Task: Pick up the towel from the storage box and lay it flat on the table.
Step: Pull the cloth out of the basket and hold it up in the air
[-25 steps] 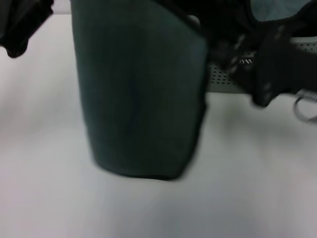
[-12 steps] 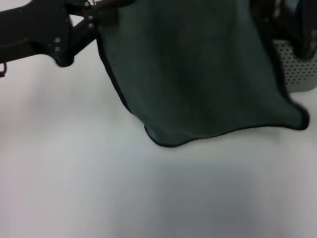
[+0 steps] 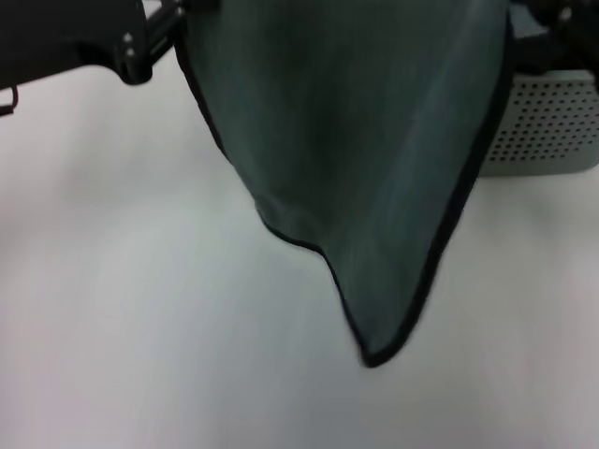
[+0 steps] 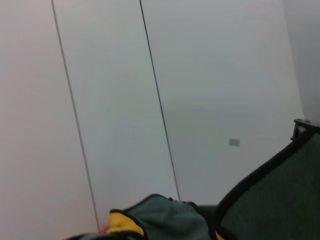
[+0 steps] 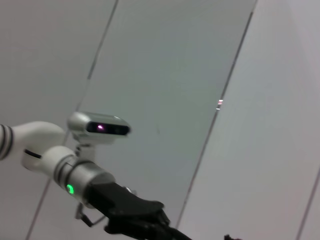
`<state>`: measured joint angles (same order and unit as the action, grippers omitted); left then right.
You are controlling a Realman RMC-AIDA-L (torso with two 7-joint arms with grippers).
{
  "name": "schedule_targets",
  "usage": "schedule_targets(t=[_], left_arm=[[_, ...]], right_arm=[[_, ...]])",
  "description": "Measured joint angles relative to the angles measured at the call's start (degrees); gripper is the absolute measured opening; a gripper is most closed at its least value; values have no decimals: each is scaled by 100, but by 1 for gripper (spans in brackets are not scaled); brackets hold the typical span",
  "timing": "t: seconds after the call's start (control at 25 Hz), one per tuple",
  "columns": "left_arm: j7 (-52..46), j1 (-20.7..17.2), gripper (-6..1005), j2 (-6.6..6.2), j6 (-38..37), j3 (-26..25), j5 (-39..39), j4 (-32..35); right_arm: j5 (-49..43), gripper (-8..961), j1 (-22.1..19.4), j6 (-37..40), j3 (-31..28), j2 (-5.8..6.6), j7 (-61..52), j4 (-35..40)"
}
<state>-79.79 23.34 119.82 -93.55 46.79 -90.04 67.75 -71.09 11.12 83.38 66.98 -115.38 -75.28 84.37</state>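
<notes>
The left gripper (image 3: 173, 23) sits at about 11 o'clock in the head view, a black body reaching in from the left edge with its tip pressed to the upper left corner of the towel (image 3: 365, 140); it appears closed on that corner, though the fingertips themselves are hidden by cloth. The right gripper (image 3: 547, 19) shows only as a dark mass at about 1 o'clock, at the towel's upper right corner, and whether its fingers are closed or apart cannot be told. Between the two, the dark teal towel hangs spread in the air above the table (image 3: 122, 309), its black edging running down both sides to a low point at about 6 o'clock. Behind its right edge, at about 2 o'clock, the storage box (image 3: 547, 131) rests on the white tabletop with its rows of small holes in view. The left wrist view catches a black-edged stretch of the towel against a pale panelled wall (image 4: 210, 75). The right wrist view shows the left arm (image 5: 75, 170), white and grey with a green light, before the same kind of wall.
</notes>
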Motion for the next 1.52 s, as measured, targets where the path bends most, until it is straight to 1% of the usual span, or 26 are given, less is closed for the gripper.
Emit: schedule_targets(t=[0.08, 0.2, 0.32, 0.4, 0.44, 0.52, 0.64, 0.72, 0.8, 0.88, 0.92, 0.96, 1.04, 1.12, 1.16, 1.2, 1.24, 1.32, 1.4, 1.52], left_arm=[[-54, -10, 21, -10, -41, 13, 115, 77], [-215, -86, 21, -46, -363, 28, 223, 174], [-431, -217, 21, -120, -990, 21, 220, 313], [-587, -347, 21, -156, -1434, -6, 274, 434], [-697, -447, 21, -171, -1644, -13, 327, 564], [-886, -647, 21, -195, -1837, -12, 381, 861], [-1272, -946, 21, -213, -2018, 18, 412, 1454], [-1526, -1032, 21, -214, -2084, 57, 390, 1740], [-1726, -1061, 21, -193, -2089, 133, 150, 1880], [-1766, -988, 21, -96, -1990, 195, -429, 1728], [-1740, -943, 21, -47, -1905, 214, -730, 1598], [-1634, -833, 21, 6, -1688, 263, -1184, 1240], [-1455, -650, 21, 21, -1261, 323, -1675, 627], [-1239, -358, 21, -15, -686, 316, -2133, -234], [-1164, -249, 21, -32, -492, 263, -2265, -490], [-1089, -90, 22, -78, -161, 183, -2466, -811], [-1089, -90, 22, -78, -161, 183, -2466, -811], [-1095, 11, 22, -106, 185, 148, -2637, -925], [-1149, 123, 22, -101, 447, 154, -2802, -934], [-1288, 288, 22, -101, 644, 159, -2995, -966]], right_arm=[[-40, 41, 31, 21, -55, 5, 1, -64], [-95, 44, -31, 254, -8, 2, -32, -185], [-104, 46, -131, 793, 92, -6, -184, -397], [-101, 48, -221, 1349, 118, -7, -359, -513], [-97, 49, -255, 1503, 116, -8, -417, -515], [-39, 50, -377, 1924, 67, -10, -649, -425], [237, 53, -520, 2373, -273, -7, -1056, -159], [313, 55, -529, 2490, -490, -1, -1258, -174], [74, 56, -429, 2380, -458, 7, -1404, -430], [-527, 58, -181, 2007, -113, 3, -1464, -1027], [-873, 59, 20, 1695, 168, 2, -1429, -1530], [-1141, 60, 201, 1421, 428, -10, -1371, -1989], [-1416, 61, 553, 887, 764, -27, -1253, -2702], [-1537, 63, 785, 442, 916, -36, -1198, -3128], [-1568, 64, 824, 317, 941, -36, -1189, -3196], [-1616, 65, 859, 32, 978, -35, -1184, -3188], [-1616, 65, 859, 32, 978, -35, -1184, -3188], [-1626, 67, 893, -225, 994, -20, -1196, -3100], [-1629, 69, 935, -363, 975, -4, -1218, -3044], [-1638, 71, 1062, -572, 964, 31, -1254, -3017]])
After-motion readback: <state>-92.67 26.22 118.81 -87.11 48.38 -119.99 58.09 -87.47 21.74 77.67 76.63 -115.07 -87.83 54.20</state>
